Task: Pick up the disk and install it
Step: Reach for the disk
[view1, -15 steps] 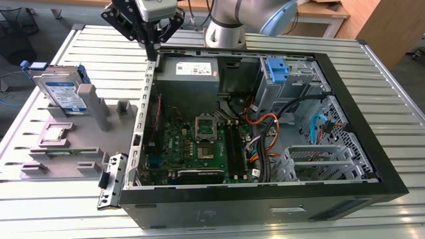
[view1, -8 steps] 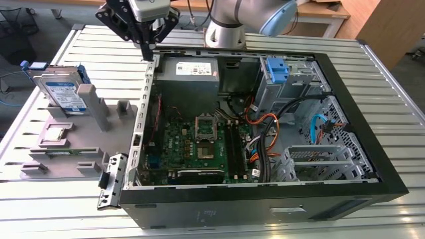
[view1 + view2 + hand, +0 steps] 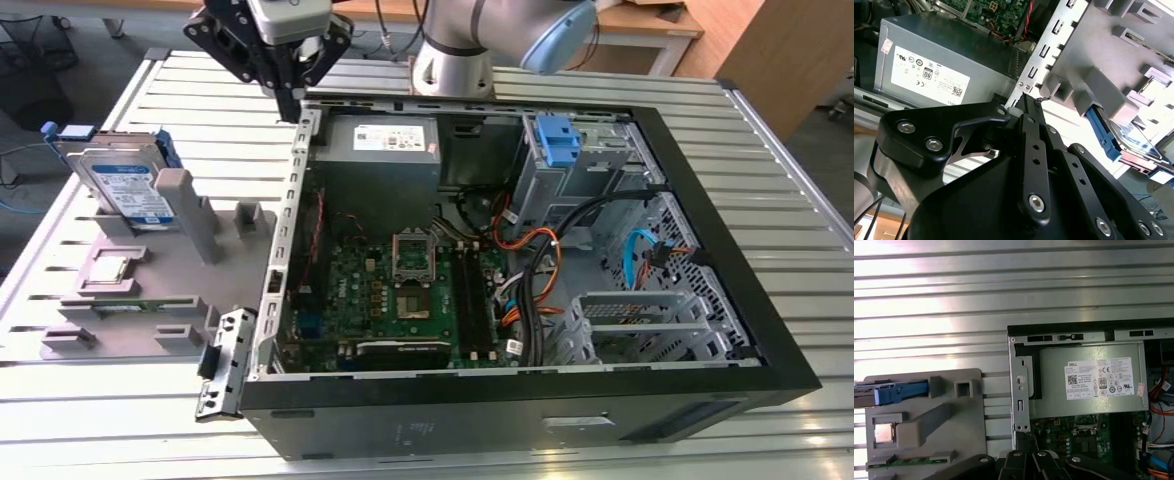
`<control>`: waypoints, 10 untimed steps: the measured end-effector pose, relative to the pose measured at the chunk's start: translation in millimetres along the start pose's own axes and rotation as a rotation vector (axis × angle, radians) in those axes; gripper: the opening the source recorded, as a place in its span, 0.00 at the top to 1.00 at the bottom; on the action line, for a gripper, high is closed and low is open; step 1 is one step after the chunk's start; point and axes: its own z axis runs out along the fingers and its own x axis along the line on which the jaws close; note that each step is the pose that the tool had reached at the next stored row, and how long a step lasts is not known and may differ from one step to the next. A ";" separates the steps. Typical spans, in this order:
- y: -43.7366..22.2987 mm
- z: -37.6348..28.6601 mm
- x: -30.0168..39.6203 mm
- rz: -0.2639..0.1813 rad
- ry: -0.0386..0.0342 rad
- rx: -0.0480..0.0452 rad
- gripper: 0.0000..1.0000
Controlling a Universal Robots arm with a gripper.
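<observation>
Up at the exterior view's upper left, the gripper (image 3: 287, 108) is hovering by the computer case's (image 3: 467, 430) corner, fingers pressed together, empty — the disk (image 3: 127, 185) is standing in the grey holder (image 3: 200, 290), middle left.

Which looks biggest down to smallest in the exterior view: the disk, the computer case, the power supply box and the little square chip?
1. computer case
2. power supply box
3. disk, looking about half as big as the box
4. square chip
</observation>
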 end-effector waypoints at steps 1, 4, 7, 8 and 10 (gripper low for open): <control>-0.1 0.0 0.9 0.000 0.0000 0.0000 0.89; -0.2 0.2 3.4 0.000 -0.0001 -0.0001 0.89; -0.5 0.2 6.1 0.000 0.0000 -0.0001 0.89; -0.5 0.2 7.1 0.000 0.0000 0.0000 0.89; -0.7 0.4 9.5 0.000 0.0000 -0.0001 0.89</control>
